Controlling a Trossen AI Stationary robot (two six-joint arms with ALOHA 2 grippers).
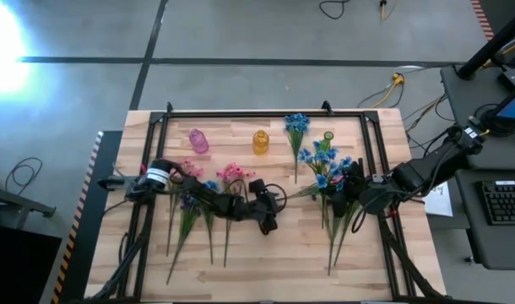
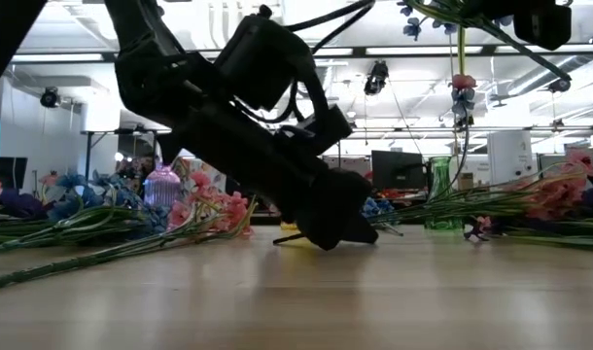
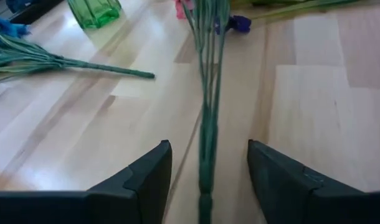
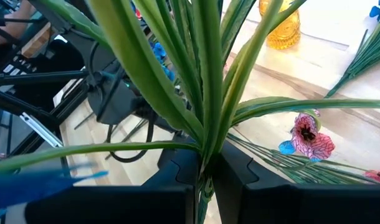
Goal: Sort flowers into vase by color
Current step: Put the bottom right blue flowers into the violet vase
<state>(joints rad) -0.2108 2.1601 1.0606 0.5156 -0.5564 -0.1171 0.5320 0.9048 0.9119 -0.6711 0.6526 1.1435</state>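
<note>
My left gripper (image 1: 268,221) sits low at the table's middle, open. In the left wrist view its fingers (image 3: 152,174) stand on either side of a thin green stem (image 3: 207,118) that lies flat on the wood; I see no touch. That stem runs off toward purple (image 3: 240,23) and pink blossoms. My right gripper (image 1: 352,192) is right of centre, shut on a blue flower sprig (image 1: 325,165) raised above the table. More pink flowers (image 1: 232,173), purple ones (image 1: 188,201) and blue ones (image 1: 296,125) lie on the table. My right gripper pinches the blue sprig's stem bundle (image 4: 205,149) between its two fingers, just below where the long leaves fan out. The sprig is lifted clear of the table, and its blossoms (image 2: 413,24) show high up in the low view.
A pink vase (image 1: 198,141), an amber vase (image 1: 261,142) and a green vase (image 1: 328,137) stand in a row near the far edge. A black frame (image 1: 241,113) runs round the table top. Loose stems (image 1: 332,241) lie toward the near edge.
</note>
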